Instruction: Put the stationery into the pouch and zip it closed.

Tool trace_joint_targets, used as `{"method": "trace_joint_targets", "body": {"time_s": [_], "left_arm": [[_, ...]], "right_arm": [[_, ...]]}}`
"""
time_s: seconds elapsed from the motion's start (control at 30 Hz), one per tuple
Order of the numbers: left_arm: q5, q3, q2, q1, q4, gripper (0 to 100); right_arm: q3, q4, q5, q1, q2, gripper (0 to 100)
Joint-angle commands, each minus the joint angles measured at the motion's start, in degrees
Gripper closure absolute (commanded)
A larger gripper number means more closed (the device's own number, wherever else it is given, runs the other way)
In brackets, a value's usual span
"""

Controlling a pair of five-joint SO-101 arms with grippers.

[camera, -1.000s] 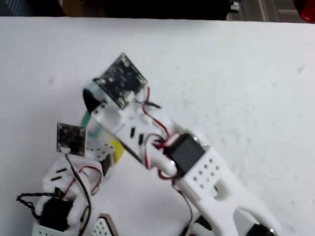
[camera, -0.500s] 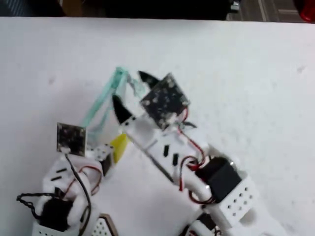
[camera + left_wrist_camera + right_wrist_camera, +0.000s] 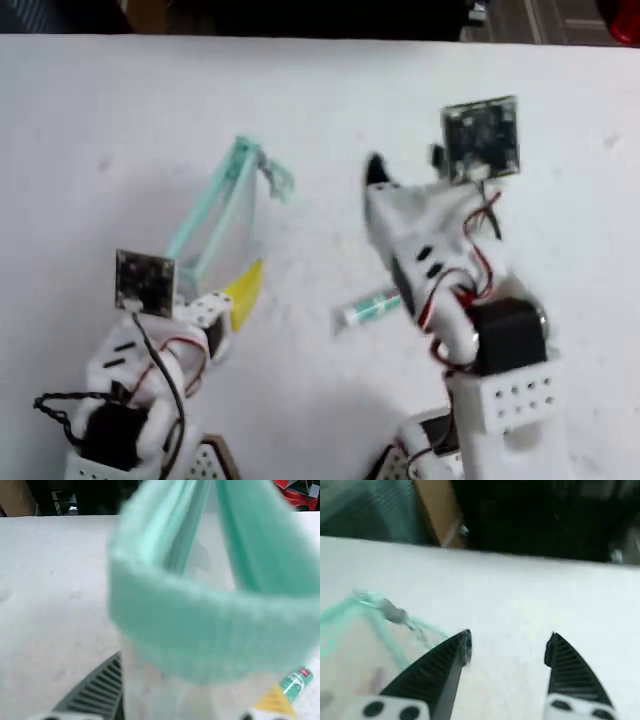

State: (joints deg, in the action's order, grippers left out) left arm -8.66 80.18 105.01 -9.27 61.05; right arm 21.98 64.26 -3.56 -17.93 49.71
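One stationery item, a teal-and-white marker (image 3: 365,308), lies on the table (image 3: 560,120) near the arm bases, outside the pouch (image 3: 215,215). The left gripper (image 3: 228,298) clamps the pouch's near end between its fingers, with the mouth parted. Within the last second the right gripper (image 3: 509,642) has swung from over the pouch to a position well to its right, fingers wide and empty; judged consequence: loading is incomplete and zipping is not yet due. Contents behind the clear wall cannot be confirmed; the zip pull (image 3: 276,180) hangs at the far end.

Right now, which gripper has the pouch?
The left gripper: its fingers are closed on the teal-edged pouch. The right gripper is open and empty.
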Motion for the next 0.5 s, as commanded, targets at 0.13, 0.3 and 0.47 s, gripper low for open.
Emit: {"method": "trace_joint_targets", "body": {"time_s": [0.13, 0.3, 0.47], "left_arm": [[-0.97, -1.14, -0.31, -0.75, 0.97, 73], [-0.97, -1.14, -0.31, -0.75, 0.97, 73], [-0.97, -1.05, -0.31, -0.84, 0.97, 73]], "right_arm": [[7.65, 7.78, -5.63, 2.77, -10.68, 77.3], [11.08, 7.52, -10.2, 7.43, -21.14, 77.4], [10.9, 7.52, -10.2, 9.01, -31.34, 77.6]]}}
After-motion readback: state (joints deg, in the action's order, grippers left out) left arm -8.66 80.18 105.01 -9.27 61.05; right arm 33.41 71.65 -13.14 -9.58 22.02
